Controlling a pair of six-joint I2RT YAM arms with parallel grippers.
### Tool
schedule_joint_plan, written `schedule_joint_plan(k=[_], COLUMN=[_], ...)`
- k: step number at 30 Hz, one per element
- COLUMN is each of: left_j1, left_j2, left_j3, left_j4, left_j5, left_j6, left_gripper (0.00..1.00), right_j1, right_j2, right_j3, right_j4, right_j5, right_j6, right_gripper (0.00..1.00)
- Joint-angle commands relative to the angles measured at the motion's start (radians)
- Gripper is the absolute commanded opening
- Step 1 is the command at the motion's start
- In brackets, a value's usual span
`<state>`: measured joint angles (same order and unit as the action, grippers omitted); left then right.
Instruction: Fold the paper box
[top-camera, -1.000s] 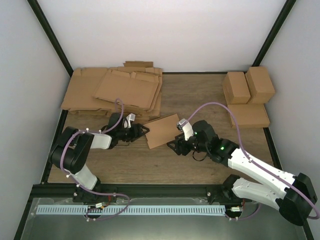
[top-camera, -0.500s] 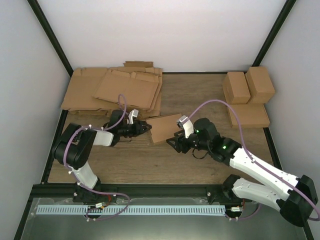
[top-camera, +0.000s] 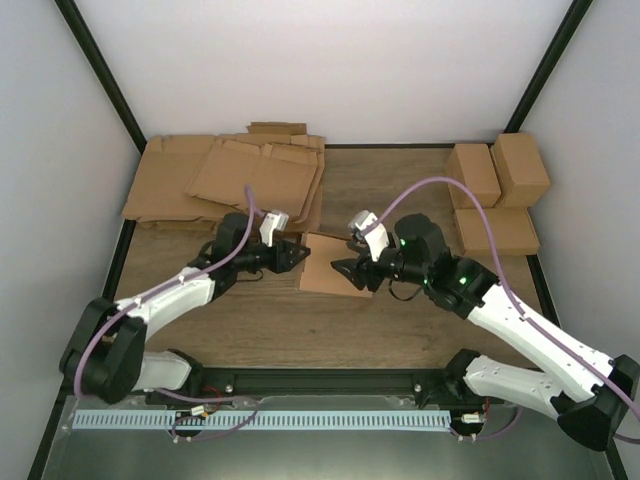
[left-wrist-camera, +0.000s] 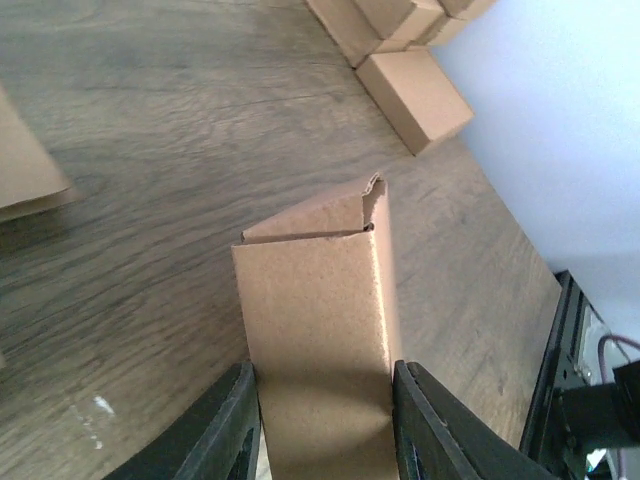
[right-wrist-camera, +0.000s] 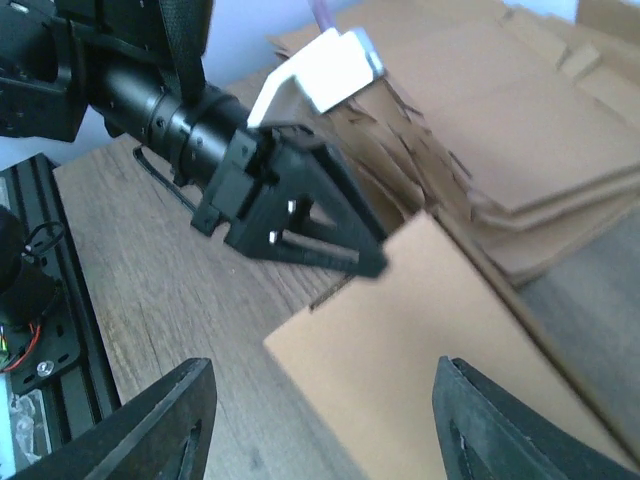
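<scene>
The paper box (top-camera: 325, 268), a plain brown piece of die-cut cardboard with a matte, faintly grainy face, sits near the middle of the dark wood-grain bench (top-camera: 390, 190), between the two arms. It is half-folded. The left wrist view shows two panels meeting at a sharp crease to make a corner, with a small notched flap at the far top edge.

The left hand (top-camera: 292, 254) is closed on the box's left end. Its two black moulded fingers (left-wrist-camera: 232, 425) press against opposite sides of the folded panel.

The right hand (top-camera: 345, 270) is at the box's right edge with its black fingers (right-wrist-camera: 175, 420) spread wide and gripping nothing. The cardboard panel lies flat and smooth just beyond them.

A loose pile of flat brown cardboard sheets (top-camera: 240, 180) with jagged cut-out flaps lies at the far left of the bench. Three small rectangular brown cardboard boxes (top-camera: 495, 175), closed and crisp-edged, are grouped at the far right. A purple cable (top-camera: 430, 190) loops above the right arm.
</scene>
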<state>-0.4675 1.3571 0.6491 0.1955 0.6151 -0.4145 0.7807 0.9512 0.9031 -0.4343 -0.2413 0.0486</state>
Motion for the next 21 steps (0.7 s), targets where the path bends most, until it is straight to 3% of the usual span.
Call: schedule_joint_plan(k=[1, 6, 11, 15, 21], left_j1=[-0.084, -0.183, -0.262, -0.305, -0.347], left_j2=[-0.099, -0.17, -0.235, -0.305, -0.385], left_j3=[0.019, 0.018, 0.012, -0.007, -0.047], left_j4=[-0.129, -0.187, -0.223, -0.229, -0.202], left_j5=[-0.118, -0.217, -0.283, -0.32, -0.344], left_j6=[0.126, 0.155, 0.161, 0.164, 0.179], left_gripper=[0.3, 0.28, 0.28, 0.28, 0.28], right_j1=[-0.007, -0.019, -0.082, -0.084, -0.1], right_j2=[0.072, 0.179, 0.291, 0.29, 0.242], right_j3=[0.164, 0.355, 0.513, 0.48, 0.402], right_j4=[-0.123, -0.286, -0.493, -0.548, -0.495], right_j5=[-0.097, -0.102, -0.277, -0.326, -0.361], right_j6=[-0.262, -0.436, -0.612, -0.736, -0.764], right_gripper=[0.62, 0.64, 0.65, 0.65, 0.67])
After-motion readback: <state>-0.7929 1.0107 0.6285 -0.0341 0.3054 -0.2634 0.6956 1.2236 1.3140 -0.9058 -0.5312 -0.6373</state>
